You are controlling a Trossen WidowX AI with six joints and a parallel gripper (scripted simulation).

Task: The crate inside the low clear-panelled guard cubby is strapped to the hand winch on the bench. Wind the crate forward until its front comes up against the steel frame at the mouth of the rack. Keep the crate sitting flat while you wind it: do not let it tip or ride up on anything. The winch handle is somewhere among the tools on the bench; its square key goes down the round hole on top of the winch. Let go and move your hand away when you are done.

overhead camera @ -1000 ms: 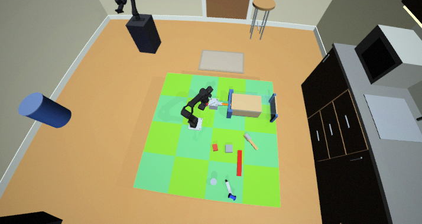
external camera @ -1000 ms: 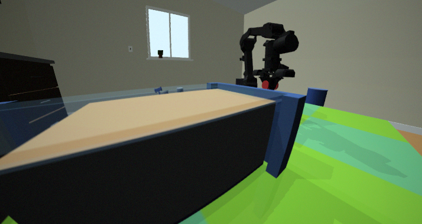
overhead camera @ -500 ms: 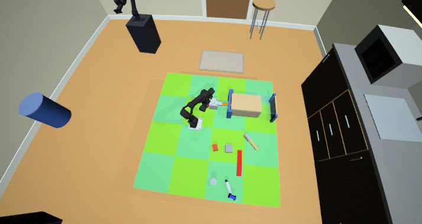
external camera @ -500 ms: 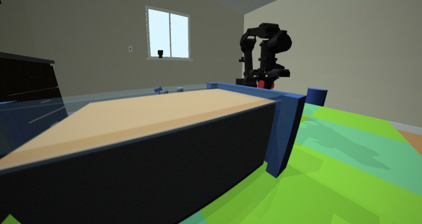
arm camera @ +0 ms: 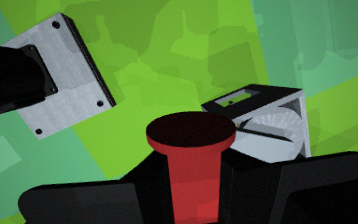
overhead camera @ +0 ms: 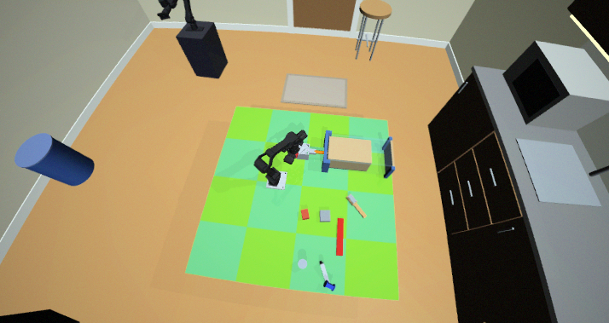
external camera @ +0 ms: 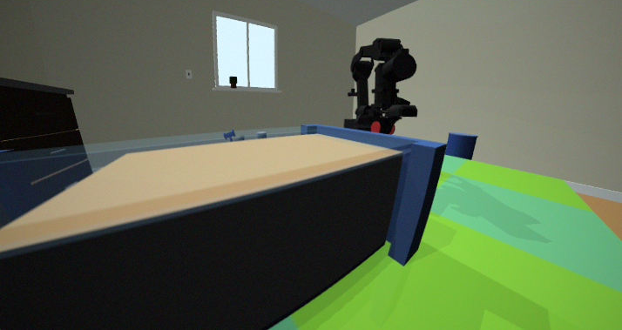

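Note:
My gripper (overhead camera: 296,157) (arm camera: 184,141) is shut on a red handle with a round, flanged end (arm camera: 190,142). Red parts of the handle also show below the arm in the exterior view (external camera: 375,127). The grey winch (overhead camera: 303,156) (arm camera: 272,147) is close beside the gripper, to the right of the handle in the wrist view. The handle's key and its relation to the winch hole are hidden. An orange strap (overhead camera: 319,152) runs from the winch toward the crate. The tan-topped crate (overhead camera: 350,148) (external camera: 218,167) looks flat, its front very near the blue frame (overhead camera: 325,166) (external camera: 424,189); contact cannot be told.
Clear guard panels flank the crate, with a blue rear frame (overhead camera: 388,157) behind it. On the mat are a wooden-handled tool (overhead camera: 358,207), a red cube (overhead camera: 304,214), a grey block (overhead camera: 324,216), a red bar (overhead camera: 339,237), a pale disc (overhead camera: 302,263) and a blue-ended tool (overhead camera: 328,285).

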